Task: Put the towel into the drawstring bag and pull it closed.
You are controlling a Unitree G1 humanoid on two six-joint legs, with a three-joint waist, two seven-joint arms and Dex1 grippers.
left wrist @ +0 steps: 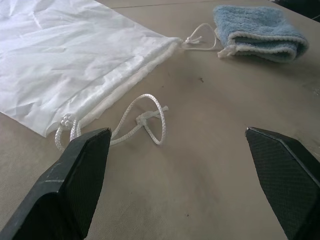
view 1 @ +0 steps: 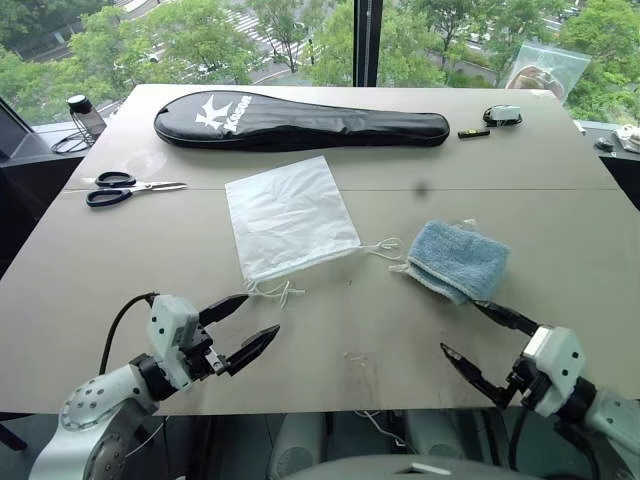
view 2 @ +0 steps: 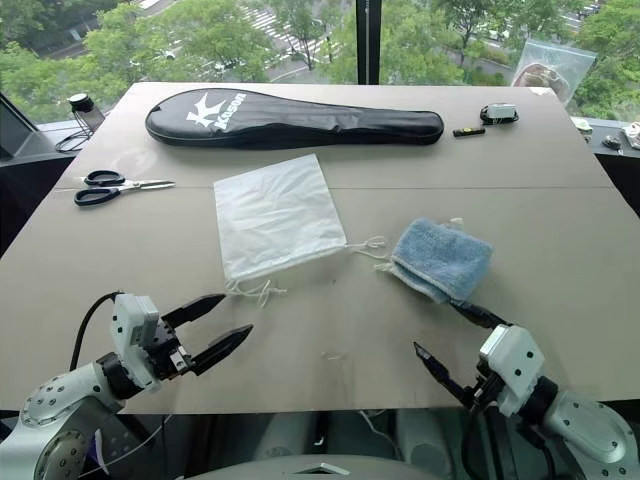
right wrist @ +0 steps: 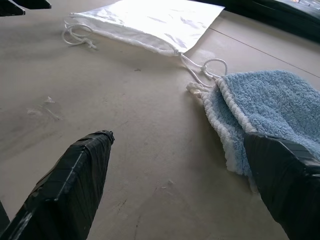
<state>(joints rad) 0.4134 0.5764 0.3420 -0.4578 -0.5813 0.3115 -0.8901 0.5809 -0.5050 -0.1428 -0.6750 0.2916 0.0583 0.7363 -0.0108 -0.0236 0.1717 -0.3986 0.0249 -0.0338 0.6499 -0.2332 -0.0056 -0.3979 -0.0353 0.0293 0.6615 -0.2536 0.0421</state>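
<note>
Bag: the thin translucent white drawstring bag (view 1: 290,216) lay flat mid-desk, mouth and cords facing the robot for reach.
Towel: the fluffy light-blue folded towel (view 1: 456,259) sat beside it, just ahead of the right tool.
Tools: left tool (view 1: 246,328) and right tool (view 1: 482,343) hovered wide open, empty.

Left wrist view: drawstring bag (left wrist: 75,65) cut off by the frame edge, only its corded end visible; towel (left wrist: 260,32) wholly inside the frame; both left claw (left wrist: 177,175) fingers cropped at the base. Right wrist view: towel partly behind one right claw (right wrist: 180,185) finger (right wrist: 285,185) and cut by the edge; bag also cropped. Head views: small dark objects (view 1: 502,116) at the far end of the surface (view 1: 560,300) too small to identify. Clear plastic bag (view 1: 545,68) by the window, contents not readable. Dark jar-like thing (view 1: 86,116) off the far left corner, unclear what. Object (view 1: 628,138) at right edge cropped.
</note>
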